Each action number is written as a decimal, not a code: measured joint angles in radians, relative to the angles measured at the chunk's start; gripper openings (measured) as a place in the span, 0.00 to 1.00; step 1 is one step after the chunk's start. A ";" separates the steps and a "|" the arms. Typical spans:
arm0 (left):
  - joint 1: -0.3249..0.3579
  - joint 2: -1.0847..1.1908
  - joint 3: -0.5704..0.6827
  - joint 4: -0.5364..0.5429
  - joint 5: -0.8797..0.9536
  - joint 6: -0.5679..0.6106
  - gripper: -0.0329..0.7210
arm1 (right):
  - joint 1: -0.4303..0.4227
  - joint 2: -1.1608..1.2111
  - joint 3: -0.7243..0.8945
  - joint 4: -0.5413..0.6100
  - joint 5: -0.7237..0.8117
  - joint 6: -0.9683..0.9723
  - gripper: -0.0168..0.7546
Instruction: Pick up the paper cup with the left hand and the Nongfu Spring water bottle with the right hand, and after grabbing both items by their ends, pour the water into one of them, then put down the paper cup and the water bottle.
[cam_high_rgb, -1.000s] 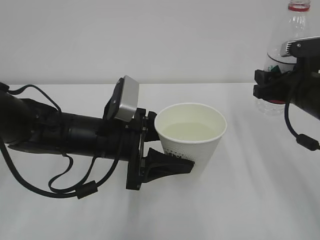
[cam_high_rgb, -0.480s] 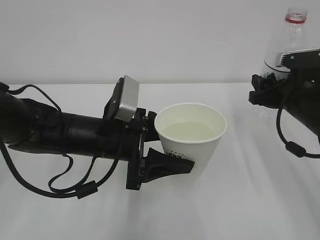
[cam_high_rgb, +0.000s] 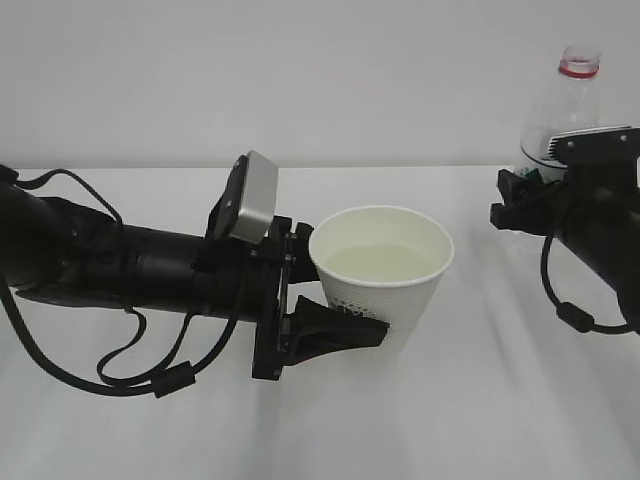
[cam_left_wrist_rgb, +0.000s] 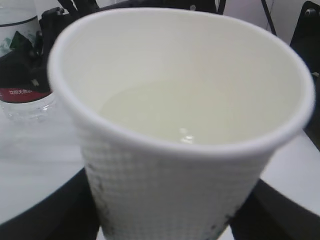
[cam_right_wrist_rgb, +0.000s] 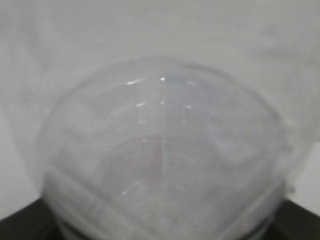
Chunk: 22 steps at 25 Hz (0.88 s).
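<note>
A plain white counter (cam_high_rgb: 480, 400) is seen filling the lower part of the exterior view, its surface smooth and lightly shadowed. Behind it, a bare pale grey wall (cam_high_rgb: 300, 80) is seen, meeting the counter's far edge.

One paper cup (cam_high_rgb: 385, 275), one bottle (cam_high_rgb: 562, 110)

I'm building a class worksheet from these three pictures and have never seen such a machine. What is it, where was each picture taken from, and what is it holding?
It is a robot with two black arms, each ending in a claw. The wide picture looks from outside across a white table. The left claw grips a paper cup holding water. The right claw holds an upright, uncapped water bottle. The other two pictures come from cameras on the wrists: one looks into the cup, one shows the bottle blurred, close up.
</note>
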 joint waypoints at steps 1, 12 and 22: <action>0.000 0.000 0.000 0.000 0.000 0.000 0.73 | 0.000 0.010 0.000 0.000 -0.010 0.000 0.67; 0.000 0.000 0.000 0.000 0.000 0.000 0.73 | 0.000 0.131 -0.058 0.002 -0.071 0.000 0.67; 0.000 0.000 0.000 0.000 0.002 0.000 0.72 | 0.000 0.196 -0.089 0.002 -0.117 0.000 0.67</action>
